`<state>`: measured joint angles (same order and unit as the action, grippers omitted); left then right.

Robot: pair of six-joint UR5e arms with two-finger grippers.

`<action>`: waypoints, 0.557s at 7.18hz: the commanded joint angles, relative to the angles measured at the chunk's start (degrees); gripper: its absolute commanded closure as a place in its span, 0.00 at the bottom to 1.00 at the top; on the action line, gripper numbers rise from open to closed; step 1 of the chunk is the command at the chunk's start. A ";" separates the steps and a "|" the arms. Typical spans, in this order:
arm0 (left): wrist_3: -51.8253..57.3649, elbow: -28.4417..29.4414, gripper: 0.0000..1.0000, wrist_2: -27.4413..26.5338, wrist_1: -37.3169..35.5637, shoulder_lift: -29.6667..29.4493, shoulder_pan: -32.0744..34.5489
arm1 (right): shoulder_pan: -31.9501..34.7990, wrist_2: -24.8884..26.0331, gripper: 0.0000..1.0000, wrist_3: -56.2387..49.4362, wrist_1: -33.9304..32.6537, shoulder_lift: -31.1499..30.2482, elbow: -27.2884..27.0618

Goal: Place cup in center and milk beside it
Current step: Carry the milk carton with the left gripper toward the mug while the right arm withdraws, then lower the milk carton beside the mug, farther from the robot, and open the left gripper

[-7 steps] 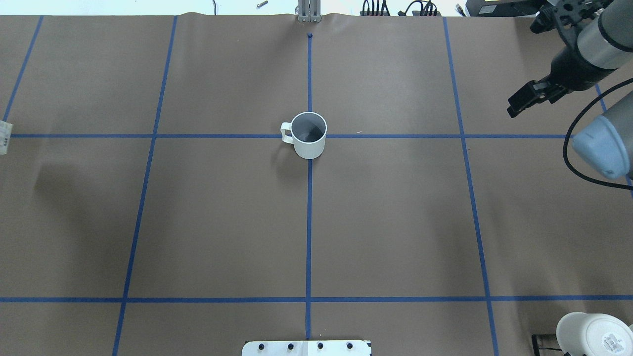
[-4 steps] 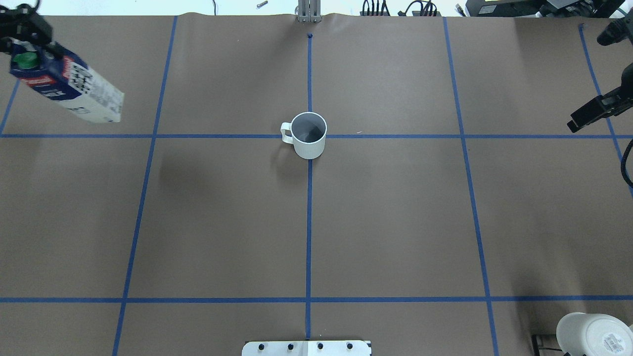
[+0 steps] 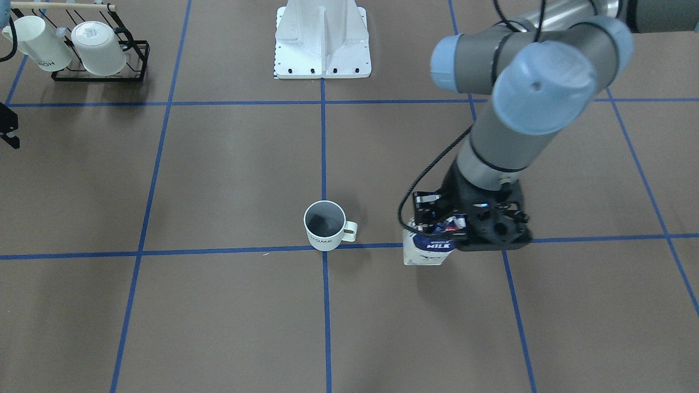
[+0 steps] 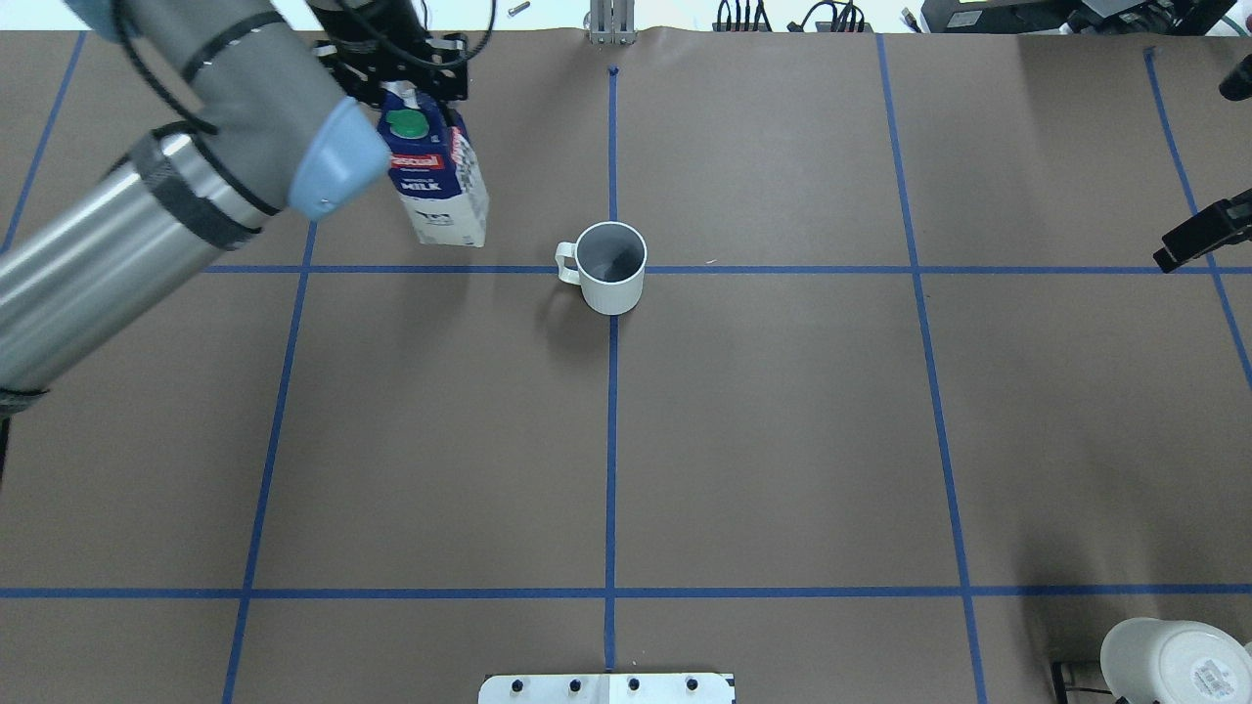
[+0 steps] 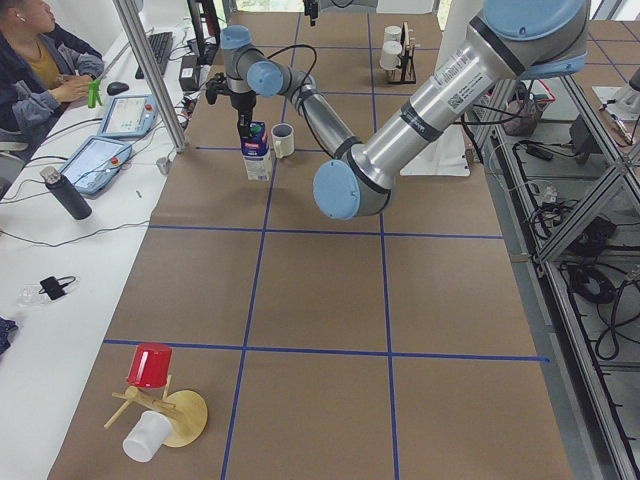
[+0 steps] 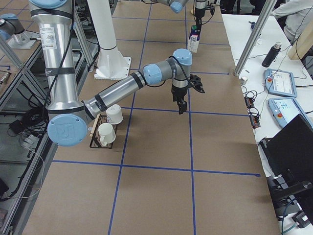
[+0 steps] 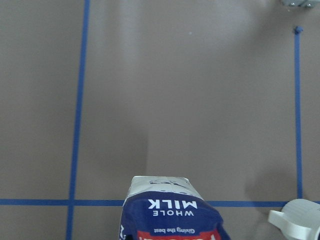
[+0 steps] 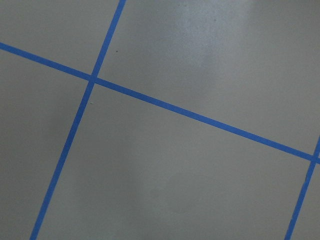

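Blue-and-white milk held by left gripper near cup.

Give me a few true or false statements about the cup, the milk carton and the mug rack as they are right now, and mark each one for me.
1. The cup stands upright on a crossing of the blue tape lines. True.
2. The milk carton lies on its side. False: it is upright, gripped at its top by the left end effector.
3. The cup's handle is on the side toward the milk carton. True.
4. The cup and the milk carton touch. False: bare table shows between them.
5. Two white mugs sit in a black wire rack. True.
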<state>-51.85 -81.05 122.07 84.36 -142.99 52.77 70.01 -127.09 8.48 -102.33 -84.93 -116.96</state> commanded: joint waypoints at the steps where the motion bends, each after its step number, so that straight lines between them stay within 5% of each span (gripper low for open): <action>1: -2.90 8.86 0.94 -2.10 7.37 -3.79 -2.85 | 0.13 0.09 0.00 -0.04 0.03 -0.23 -0.12; 2: -3.08 11.07 0.82 -2.10 8.18 -5.36 -2.93 | 0.04 0.00 0.00 0.04 0.11 -0.58 -0.20; 3: -2.38 11.35 0.02 -2.18 8.45 -5.46 -2.85 | 0.04 0.09 0.00 0.04 0.20 -0.50 -0.46; 4: -2.46 11.26 0.01 -2.10 8.98 -5.38 -2.85 | 0.13 0.00 0.00 -0.04 0.20 -0.41 -0.55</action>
<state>-54.41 -70.25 119.96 92.59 -148.18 49.96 70.07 -127.04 8.50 -102.17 -85.39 -117.35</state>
